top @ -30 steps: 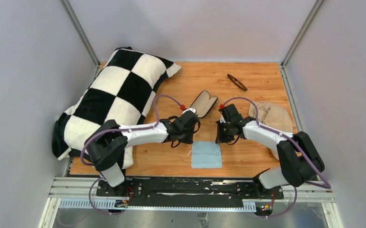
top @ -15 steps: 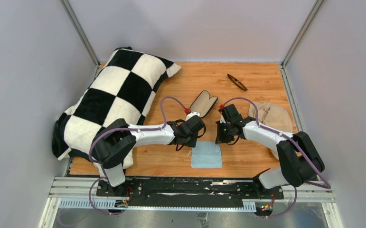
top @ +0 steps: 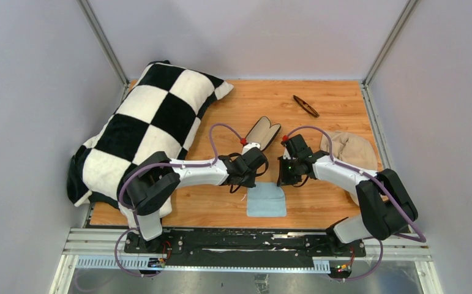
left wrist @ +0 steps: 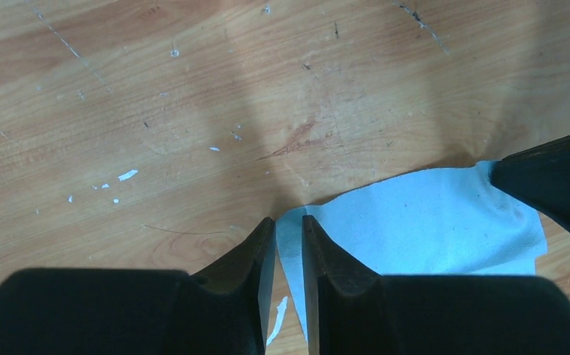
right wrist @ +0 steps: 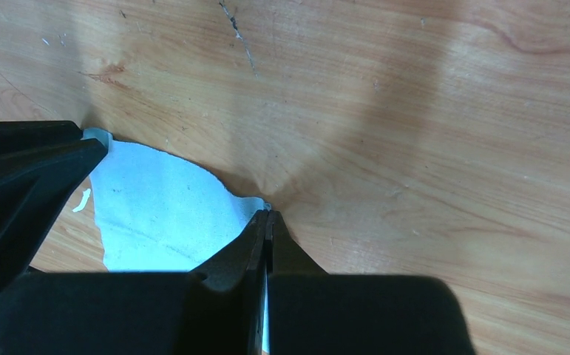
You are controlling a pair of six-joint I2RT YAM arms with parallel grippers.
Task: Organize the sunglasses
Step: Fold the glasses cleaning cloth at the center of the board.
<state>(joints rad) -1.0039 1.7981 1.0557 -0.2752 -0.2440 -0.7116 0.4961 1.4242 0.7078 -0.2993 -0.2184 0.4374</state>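
Overhead, the sunglasses are recorded folded at the far right of the table, apart from the open case. Their long axis runs far-left to near-right, well beyond both tools and nearer the right gripper than the left gripper, each set at 1 far corner of the cloth. At the left wrist, the jaws are seen parted by a narrow slit with a cloth corner lying in it, and a firm hold cannot be confirmed. At the right wrist, the jaws are seen closed together on the other corner.
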